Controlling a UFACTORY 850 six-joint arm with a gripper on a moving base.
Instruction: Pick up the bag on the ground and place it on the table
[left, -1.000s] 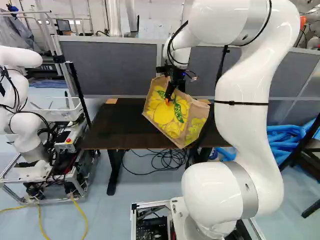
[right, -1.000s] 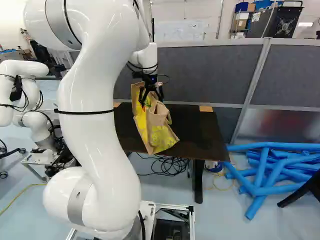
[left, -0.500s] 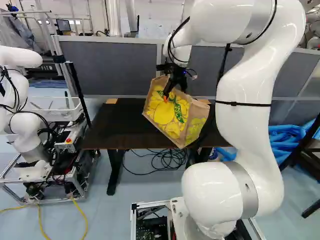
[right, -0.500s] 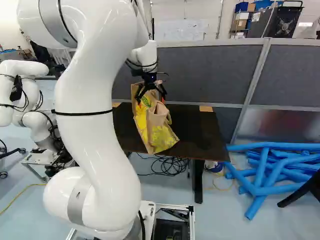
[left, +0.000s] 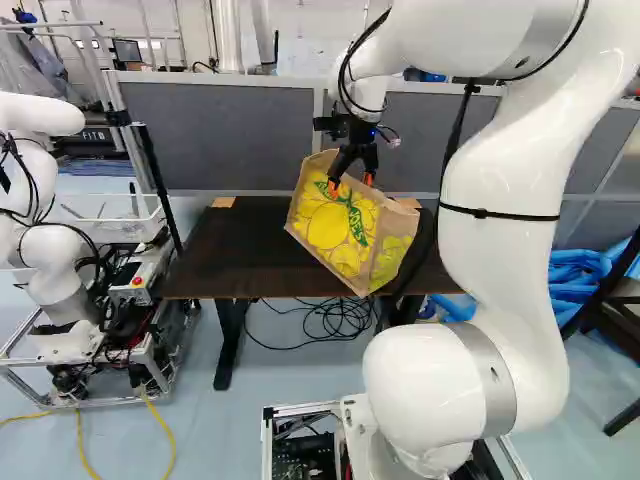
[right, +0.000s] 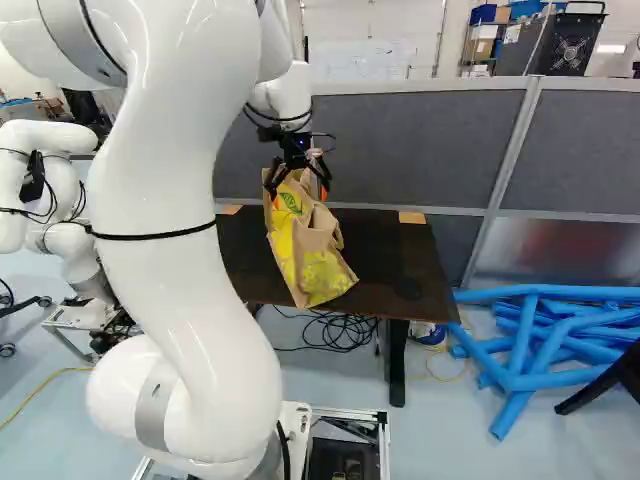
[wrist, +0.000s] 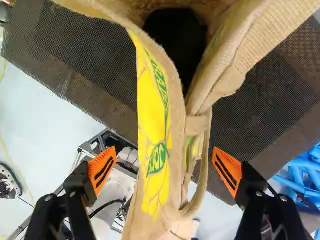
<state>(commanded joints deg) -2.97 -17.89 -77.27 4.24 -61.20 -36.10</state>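
arm (left: 505, 230) and gripper (wrist: 164, 148) have shifted up from their earlier pose; the base (left: 300, 408) and the bag (left: 335, 225) show no clear shift. the bag sits tilted at the near side of the table (right: 400, 260), left of its right end, its lower corner close to the near edge. end effector: fingers spread, orange pads (wrist: 107, 156) well apart, one on each side of the bag's upper part, clamped on nothing. step in hand, as judged: release done, withdrawal under way. the next move calls for a straight lift clear of the handle loop (wrist: 201, 182), since a snag could drag or topple the bag.
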